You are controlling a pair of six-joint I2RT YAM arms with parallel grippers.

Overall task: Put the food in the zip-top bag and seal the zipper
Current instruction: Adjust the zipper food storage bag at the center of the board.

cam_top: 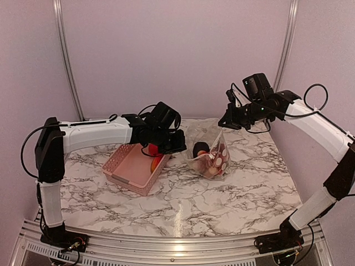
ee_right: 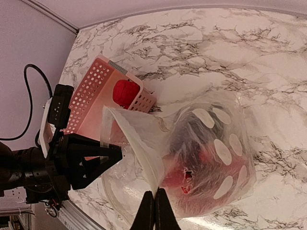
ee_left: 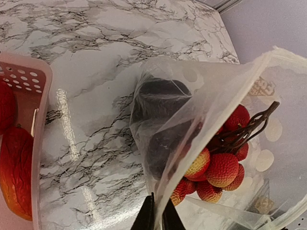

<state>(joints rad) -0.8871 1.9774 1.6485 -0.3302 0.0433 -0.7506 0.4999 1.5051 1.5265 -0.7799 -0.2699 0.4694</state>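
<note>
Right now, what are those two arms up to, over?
Left gripper and right gripper shut on zip-top bag, mouth open. Eggplant, red fruit inside. Red pieces left in pink basket. Nothing blocking.

**Operator:** Location of the zip-top bag (cam_top: 213,160)?

**Technician:** It is on the marble desk (cam_top: 222,202), right of centre, just beside the pink basket (cam_top: 119,172). Its top corner rises to the right gripper (cam_top: 224,126), which meets it from above.

**Operator:** Contents?

**Technician:** A dark eggplant (cam_top: 199,148) sits at the bag's left side, with red pieces (cam_top: 221,151) to its right.

**Operator:** Left gripper (cam_top: 171,148)?

**Technician:** It is over the basket's far right corner, near the bag's left edge. Finger spacing is very small. A red-and-orange food piece (cam_top: 156,162) lies in the basket.
</note>
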